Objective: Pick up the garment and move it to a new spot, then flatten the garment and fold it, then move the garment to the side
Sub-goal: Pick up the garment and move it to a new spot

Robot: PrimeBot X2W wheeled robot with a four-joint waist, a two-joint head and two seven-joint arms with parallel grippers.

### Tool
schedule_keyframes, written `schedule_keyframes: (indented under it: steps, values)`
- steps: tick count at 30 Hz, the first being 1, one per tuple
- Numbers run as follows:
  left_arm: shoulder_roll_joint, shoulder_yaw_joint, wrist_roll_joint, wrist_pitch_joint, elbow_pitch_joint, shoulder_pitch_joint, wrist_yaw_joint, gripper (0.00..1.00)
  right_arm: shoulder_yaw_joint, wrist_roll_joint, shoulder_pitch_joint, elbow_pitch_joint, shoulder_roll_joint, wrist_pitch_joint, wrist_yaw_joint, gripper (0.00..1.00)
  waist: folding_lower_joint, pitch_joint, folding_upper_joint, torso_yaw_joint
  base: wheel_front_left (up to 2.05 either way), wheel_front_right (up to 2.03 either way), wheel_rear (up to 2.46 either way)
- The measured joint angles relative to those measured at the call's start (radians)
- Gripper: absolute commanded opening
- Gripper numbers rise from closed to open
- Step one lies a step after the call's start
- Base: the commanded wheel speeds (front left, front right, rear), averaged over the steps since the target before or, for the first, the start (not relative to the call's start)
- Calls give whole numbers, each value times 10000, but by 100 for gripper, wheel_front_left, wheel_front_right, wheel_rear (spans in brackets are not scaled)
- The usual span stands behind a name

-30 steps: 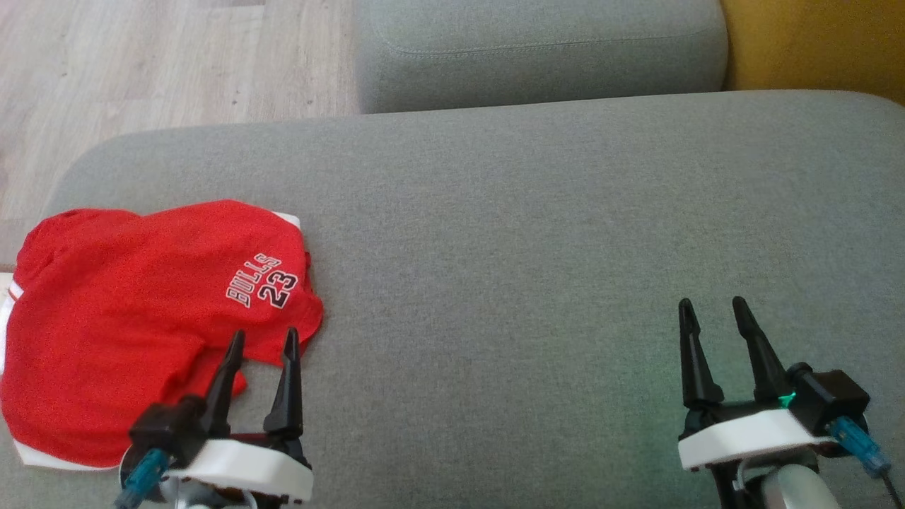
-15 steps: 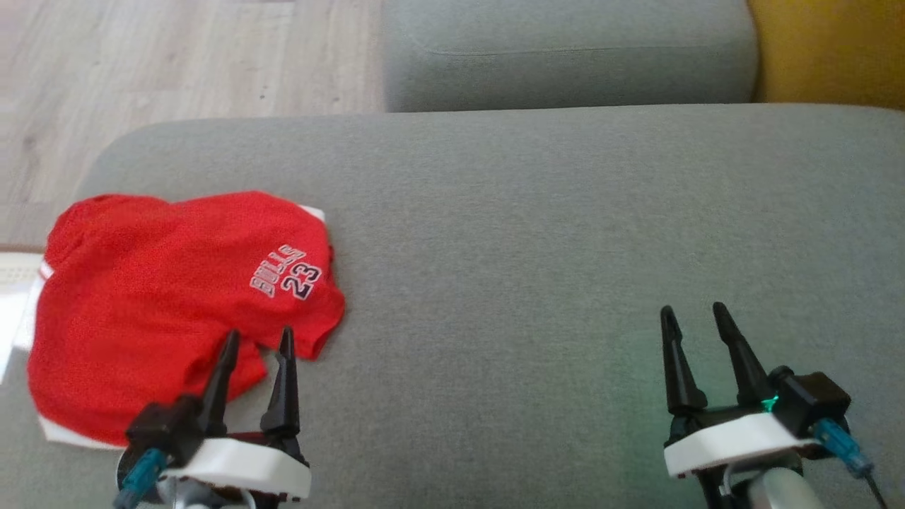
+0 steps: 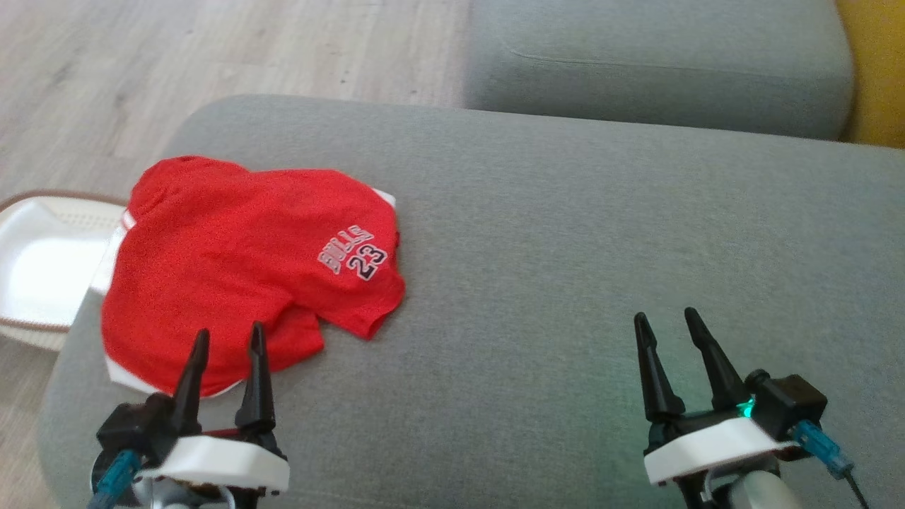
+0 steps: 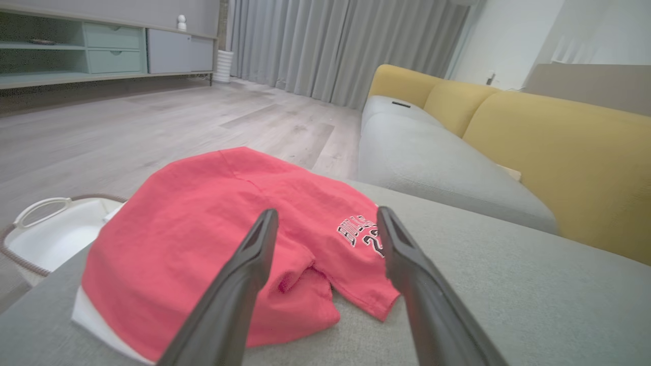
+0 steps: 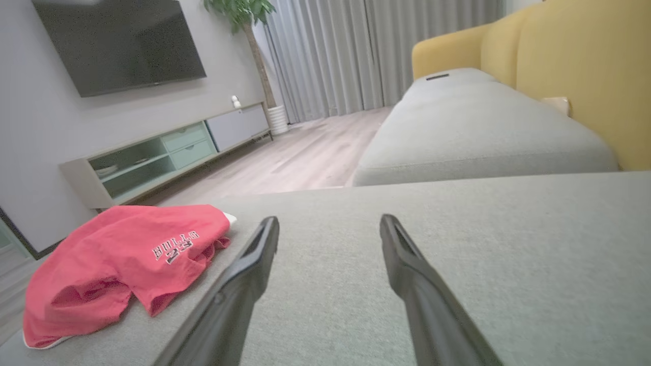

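Note:
The garment (image 3: 240, 254) is a red jersey with white trim and "BULLS 23" printed on it, lying folded at the left end of the grey sofa cushion (image 3: 565, 233). It also appears in the left wrist view (image 4: 203, 234) and the right wrist view (image 5: 117, 259). My left gripper (image 3: 228, 341) is open, its tips just over the garment's near edge, holding nothing. My right gripper (image 3: 664, 322) is open over bare cushion far to the garment's right.
A white basket (image 3: 35, 261) with a brown rim stands on the wooden floor (image 3: 212, 56) just left of the cushion. A second grey cushion (image 3: 657, 63) lies beyond, with yellow backrests (image 4: 559, 152) to the right. A TV cabinet (image 5: 168, 152) lines the far wall.
The head camera has turned left, so the whole picture shifted right and the basket came into view. The garment lies as before. Both grippers stayed open.

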Motion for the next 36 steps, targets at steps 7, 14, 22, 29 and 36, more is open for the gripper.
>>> schedule_keyframes:
  steps: [7, 14, 22, 29, 36]
  values:
    - [0, 102, 92, 2, -12, 5, -6, 100, 138, 159, 0, 29, 0, 0, 0, 100, 0, -8, 0, 569, 0, 0, 0]
    - [-2, 334, 94, 2, -61, 9, -10, 100, 238, 238, 0, 58, 0, 0, 0, 100, 0, 15, 0, 743, 0, 0, 0]
    - [-4, 418, 94, 2, -151, 8, -6, 100, 355, 301, -1, 63, 0, 0, 0, 100, 0, 125, 0, 612, 0, 0, 0]
    - [-17, 725, 453, 0, -167, -192, -253, 100, 343, 286, -59, 27, -2, 0, 0, 100, 0, 507, 0, 293, 0, 0, 0]
    - [805, 334, 1315, -12, 932, -2381, -915, 100, -255, -2, -760, -428, -10, 0, 0, 100, 0, 1403, 0, -244, 0, 0, 0]
